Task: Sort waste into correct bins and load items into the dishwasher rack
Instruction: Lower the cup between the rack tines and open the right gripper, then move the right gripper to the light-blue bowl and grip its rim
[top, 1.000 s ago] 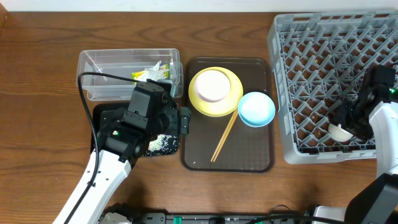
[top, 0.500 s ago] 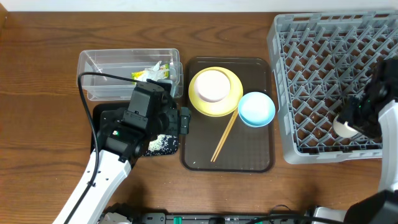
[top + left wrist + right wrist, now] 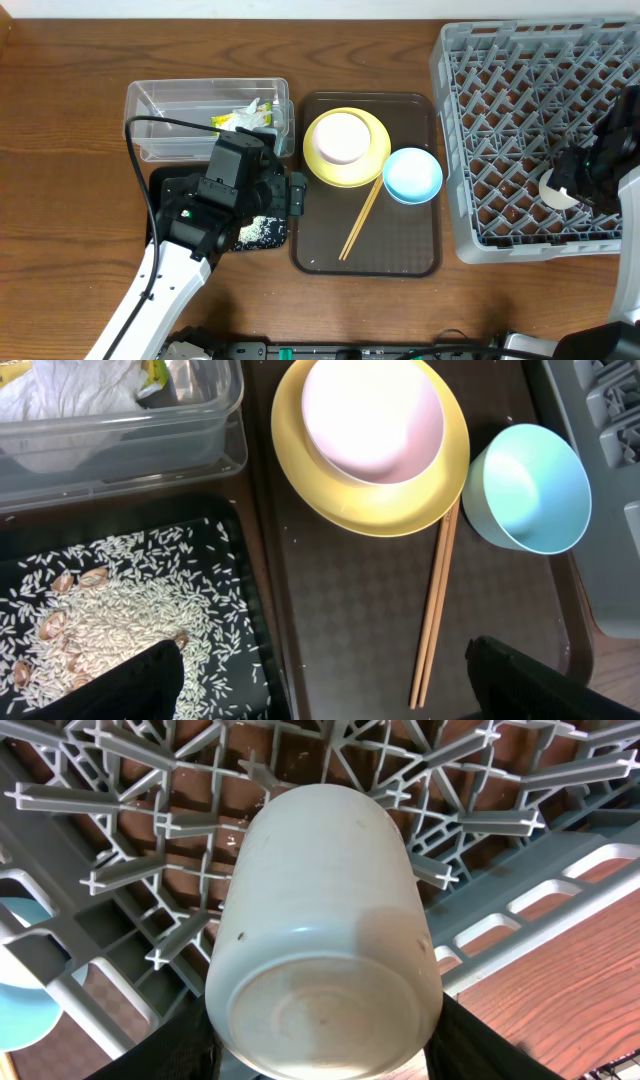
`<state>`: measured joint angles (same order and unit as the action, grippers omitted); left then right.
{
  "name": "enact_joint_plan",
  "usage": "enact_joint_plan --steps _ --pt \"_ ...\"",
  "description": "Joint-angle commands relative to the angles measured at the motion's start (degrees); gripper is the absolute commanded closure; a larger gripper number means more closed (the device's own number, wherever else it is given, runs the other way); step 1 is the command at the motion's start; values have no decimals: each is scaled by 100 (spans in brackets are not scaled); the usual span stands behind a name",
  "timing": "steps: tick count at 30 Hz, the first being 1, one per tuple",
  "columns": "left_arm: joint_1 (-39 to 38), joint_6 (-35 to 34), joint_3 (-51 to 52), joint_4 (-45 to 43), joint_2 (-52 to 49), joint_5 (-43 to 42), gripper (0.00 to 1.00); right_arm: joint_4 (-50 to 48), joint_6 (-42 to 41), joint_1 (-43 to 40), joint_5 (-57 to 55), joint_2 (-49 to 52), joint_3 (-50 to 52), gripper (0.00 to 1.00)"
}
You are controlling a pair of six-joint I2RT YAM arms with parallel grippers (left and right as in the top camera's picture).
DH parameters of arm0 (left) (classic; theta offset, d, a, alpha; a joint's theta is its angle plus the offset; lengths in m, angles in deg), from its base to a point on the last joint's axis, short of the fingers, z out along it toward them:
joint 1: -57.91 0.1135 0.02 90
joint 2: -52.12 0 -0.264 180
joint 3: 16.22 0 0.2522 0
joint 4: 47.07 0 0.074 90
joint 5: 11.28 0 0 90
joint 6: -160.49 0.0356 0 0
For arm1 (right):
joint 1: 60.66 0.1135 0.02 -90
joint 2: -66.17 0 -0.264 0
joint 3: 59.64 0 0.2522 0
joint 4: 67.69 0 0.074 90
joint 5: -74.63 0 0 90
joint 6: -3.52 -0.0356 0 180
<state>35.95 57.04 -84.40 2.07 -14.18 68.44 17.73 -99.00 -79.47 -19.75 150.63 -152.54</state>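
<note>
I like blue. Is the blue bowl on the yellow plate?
No, the white bowl sits on the plate; the blue bowl stands beside it.

The overhead camera looked straight down from well above the tabletop (image 3: 70, 130), taking in the tub (image 3: 160, 120), the brown tray (image 3: 400, 240) and most of the rack (image 3: 500, 130), whose right side ran off the edge. The left wrist camera also faced down, much nearer, over the black tray (image 3: 232, 660) and brown tray, its own jaws dark at the lower corners. It shared the plate (image 3: 390, 510), blue bowl (image 3: 525, 490) and chopsticks (image 3: 432, 610) with the overhead view. The right wrist camera sat very close, the cup (image 3: 320, 920) filling its view, rack pegs behind.
</note>
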Motion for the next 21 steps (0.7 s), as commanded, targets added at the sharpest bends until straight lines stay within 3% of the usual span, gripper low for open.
enact_joint_plan --steps 1,12,14,17,21 --pt "2 74 -31 -4 39 70 8 -90 83 -63 31 -46 -20 42" --pt "2 72 -31 -4 39 70 8 -885 31 -63 37 -46 887 41" --pt "2 74 -31 -2 39 70 8 -1045 35 -63 70 -46 1067 32" --pt "2 74 -31 -2 39 70 8 -1228 37 -63 332 -46 1180 8" --pt "2 74 -31 76 39 76 7 -1287 37 -61 651 -66 1038 5"
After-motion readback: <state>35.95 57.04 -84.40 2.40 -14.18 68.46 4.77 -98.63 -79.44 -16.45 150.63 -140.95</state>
